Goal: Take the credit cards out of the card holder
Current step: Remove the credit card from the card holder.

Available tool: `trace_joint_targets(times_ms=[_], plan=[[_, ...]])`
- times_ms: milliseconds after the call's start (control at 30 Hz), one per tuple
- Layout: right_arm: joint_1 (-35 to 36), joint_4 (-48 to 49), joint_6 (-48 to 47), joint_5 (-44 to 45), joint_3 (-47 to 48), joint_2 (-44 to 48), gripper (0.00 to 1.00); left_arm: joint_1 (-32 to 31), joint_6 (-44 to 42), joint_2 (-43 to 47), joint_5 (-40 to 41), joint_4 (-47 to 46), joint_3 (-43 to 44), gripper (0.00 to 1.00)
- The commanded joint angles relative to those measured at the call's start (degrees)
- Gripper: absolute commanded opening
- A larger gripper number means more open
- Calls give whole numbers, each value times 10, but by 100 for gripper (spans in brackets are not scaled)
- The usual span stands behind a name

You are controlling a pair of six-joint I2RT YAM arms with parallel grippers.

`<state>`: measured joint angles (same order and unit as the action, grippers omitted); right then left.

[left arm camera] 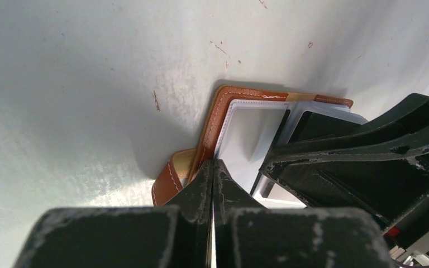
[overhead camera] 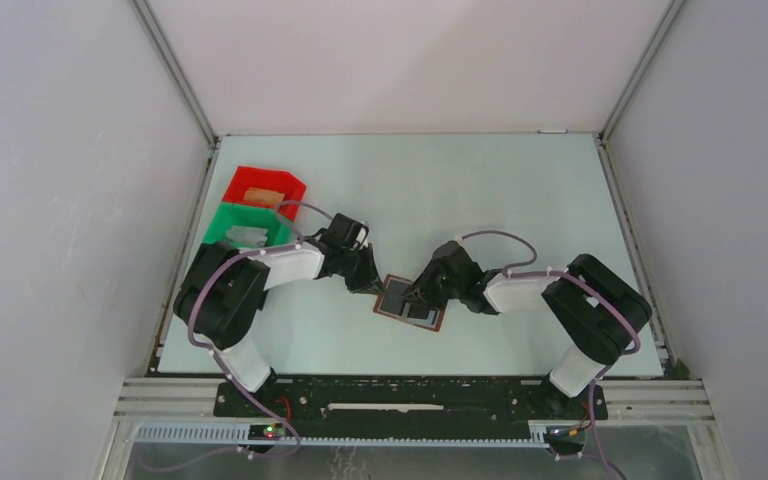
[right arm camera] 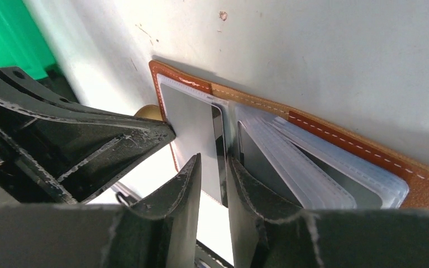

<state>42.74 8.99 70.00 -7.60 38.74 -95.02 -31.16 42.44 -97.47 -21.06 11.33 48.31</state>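
Crowding open card holder [overhead camera: 410, 306] at frame centre: left gripper [overhead camera: 368, 284], tips together at its left edge; right gripper [right arm camera: 213, 167], narrowly apart astride dark credit card [right arm camera: 219, 142]. Upper left: red bin [overhead camera: 260, 183], green bin [overhead camera: 232, 220]. Below: pale scuffed table [overhead camera: 480, 190]. Around: white walls [overhead camera: 60, 200].

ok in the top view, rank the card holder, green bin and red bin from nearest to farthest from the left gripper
1. card holder, right at the left gripper, mid-table
2. green bin, off to the left
3. red bin, just behind the green one
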Motion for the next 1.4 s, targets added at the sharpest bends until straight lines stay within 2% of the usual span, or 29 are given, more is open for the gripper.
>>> trace_joint_targets(times_ms=[0, 133, 467, 600, 933, 1233, 1367], plan=[[-8, 42, 30, 2, -56, -7, 32, -25, -18, -43, 19, 39, -13, 0], [-10, 84, 34, 1, -81, 11, 29, -26, -16, -48, 22, 38, -15, 0], [-9, 181, 27, 6, -125, 44, 15, -32, -18, -59, 18, 38, -10, 0], [-10, 190, 28, 8, -134, 53, 0, -32, -16, -56, 23, 39, -12, 0], [-11, 119, 19, 30, -143, 112, 0, -31, 15, -64, 30, 30, -15, 0], [-16, 48, 12, 15, -150, 162, 0, -29, 25, -68, 42, 26, -23, 0], [-23, 77, 14, 12, -188, 177, 0, -27, 28, -69, 41, 21, -26, 0]])
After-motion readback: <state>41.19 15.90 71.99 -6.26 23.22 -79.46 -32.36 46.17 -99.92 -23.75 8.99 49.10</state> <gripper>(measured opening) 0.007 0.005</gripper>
